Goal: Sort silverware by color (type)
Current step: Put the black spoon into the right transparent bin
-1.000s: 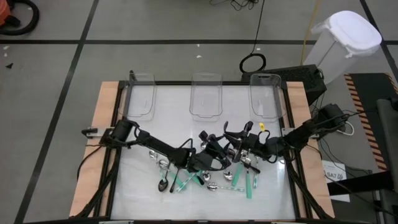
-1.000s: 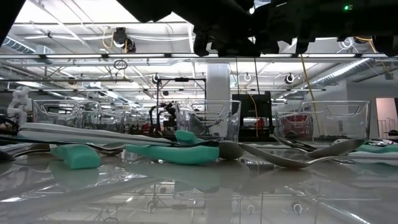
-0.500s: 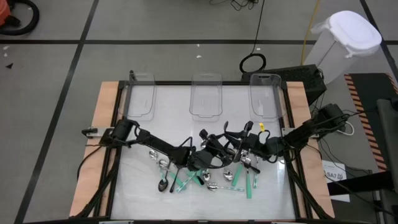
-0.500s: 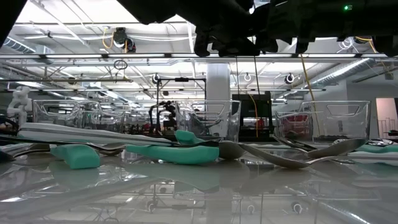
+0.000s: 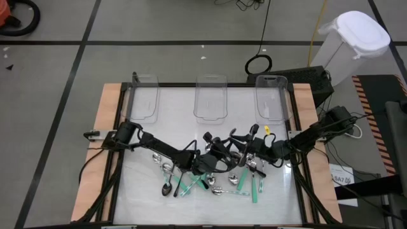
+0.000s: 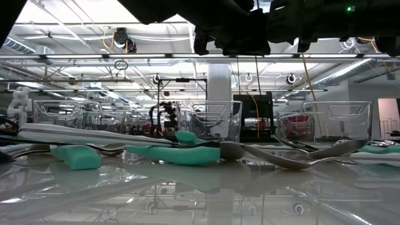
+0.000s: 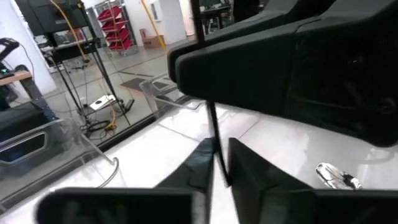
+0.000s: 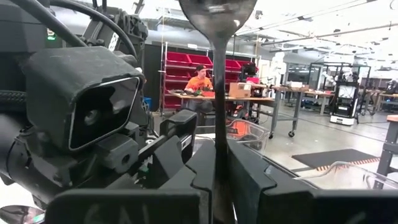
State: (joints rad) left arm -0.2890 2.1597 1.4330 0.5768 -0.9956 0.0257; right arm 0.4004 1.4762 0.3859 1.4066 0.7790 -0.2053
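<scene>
Glossy table (image 5: 146, 197) under scattered spoons (image 5: 191, 184), bins (image 5: 210, 98)

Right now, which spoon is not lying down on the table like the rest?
The metal spoon pinched in the right gripper. It is held up off the table, while the other spoons lie flat.

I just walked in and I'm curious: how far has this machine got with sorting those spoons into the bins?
Barely started, it seems. Done: nothing visible; the three clear bins look empty. In hand: the right gripper holds a silver spoon upright, and the left gripper closes on the lower end of its handle. Left: the pile of spoons on the table.
</scene>
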